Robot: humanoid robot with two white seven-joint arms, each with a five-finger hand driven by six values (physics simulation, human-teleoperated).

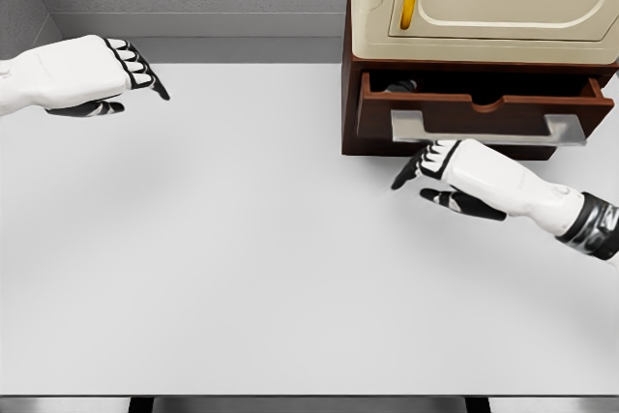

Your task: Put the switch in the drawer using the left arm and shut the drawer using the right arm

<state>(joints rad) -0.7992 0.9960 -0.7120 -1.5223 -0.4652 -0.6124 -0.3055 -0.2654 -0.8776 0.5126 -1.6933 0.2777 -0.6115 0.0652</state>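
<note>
The dark brown wooden drawer (484, 108) with a grey metal handle (488, 129) is pulled open, and a small dark switch (400, 86) is seen inside at its left end.

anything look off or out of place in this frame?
Nothing damaged or spilled. The drawer of the cabinet stands open, with a dark object barely visible in its back left corner. The right hand sits just below the drawer's handle; the left hand hovers empty at far left.
</note>
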